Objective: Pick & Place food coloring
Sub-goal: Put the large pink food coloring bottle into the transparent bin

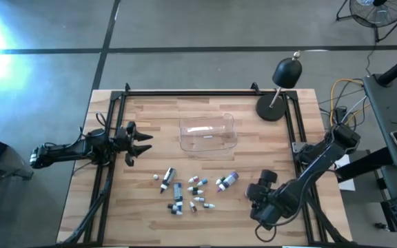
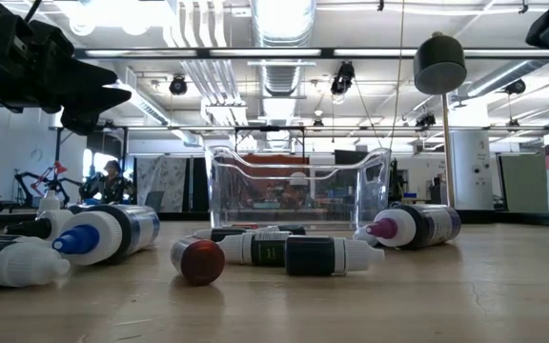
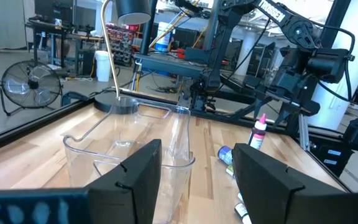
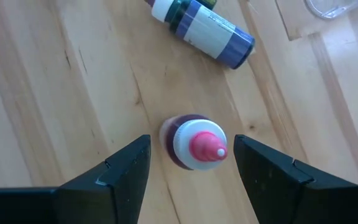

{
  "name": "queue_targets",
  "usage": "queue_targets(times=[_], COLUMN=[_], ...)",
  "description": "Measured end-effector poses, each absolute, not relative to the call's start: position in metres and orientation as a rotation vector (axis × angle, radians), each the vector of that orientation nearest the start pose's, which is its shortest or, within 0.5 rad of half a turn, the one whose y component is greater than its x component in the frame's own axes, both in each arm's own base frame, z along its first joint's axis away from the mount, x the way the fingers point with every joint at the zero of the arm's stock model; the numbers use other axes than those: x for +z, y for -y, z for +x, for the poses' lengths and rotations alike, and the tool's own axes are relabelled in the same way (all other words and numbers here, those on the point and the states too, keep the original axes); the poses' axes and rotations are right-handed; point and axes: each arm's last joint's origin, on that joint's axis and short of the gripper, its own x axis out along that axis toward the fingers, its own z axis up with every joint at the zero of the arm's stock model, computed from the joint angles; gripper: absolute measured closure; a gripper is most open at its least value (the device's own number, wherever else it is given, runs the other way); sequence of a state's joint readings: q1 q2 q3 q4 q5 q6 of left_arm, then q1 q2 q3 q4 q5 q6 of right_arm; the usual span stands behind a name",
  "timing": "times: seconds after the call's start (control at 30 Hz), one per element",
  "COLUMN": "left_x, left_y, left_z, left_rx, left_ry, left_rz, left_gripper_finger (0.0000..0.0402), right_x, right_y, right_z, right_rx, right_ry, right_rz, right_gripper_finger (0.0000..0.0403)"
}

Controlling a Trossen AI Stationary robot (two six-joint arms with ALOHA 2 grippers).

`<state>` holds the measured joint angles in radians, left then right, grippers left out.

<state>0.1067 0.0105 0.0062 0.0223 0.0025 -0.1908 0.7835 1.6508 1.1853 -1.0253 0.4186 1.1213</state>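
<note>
At the lower right of the high view, your right gripper (image 4: 191, 163) is hovering directly above an upright pink-capped bottle (image 4: 194, 144), fingers spread wide, one on each side, gripping nothing. Its long axis is pointing up at the wrist. The label is partly readable: "PIN". At middle left, your left gripper (image 1: 138, 142) is waiting, fingers wide and holding nothing.

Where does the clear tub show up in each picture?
High view: tub in mid-table, toward the far edge.
Low view: centre, behind the lying bottles.
Left wrist view: just beyond the left gripper.
Right wrist view: only a clear rim, probably the tub, past a blue bottle.
Shared landmark: the lamp, near the tub in all but the right wrist view.
</note>
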Motion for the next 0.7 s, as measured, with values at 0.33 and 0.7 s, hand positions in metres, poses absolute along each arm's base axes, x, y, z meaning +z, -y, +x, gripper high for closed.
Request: queue_targets(times=[0.33, 0.7], left_x=[0.1669, 0.1669], left_y=[-0.0104, -0.0104], left_z=[0.0974, 0.0974], left_rx=[0.102, 0.102], left_ry=[0.028, 0.028], left_rz=[-0.189, -0.190], left_gripper_finger=[0.0229, 0.0229], right_x=[0.2146, 0.2134], right_y=[-0.1941, -0.1931], right_z=[0.2220, 0.2210], right_rx=[-0.405, -0.382], right_ry=[-1.164, -1.206], right_rz=[0.141, 0.153], right_gripper_finger=[0.0227, 0.0281])
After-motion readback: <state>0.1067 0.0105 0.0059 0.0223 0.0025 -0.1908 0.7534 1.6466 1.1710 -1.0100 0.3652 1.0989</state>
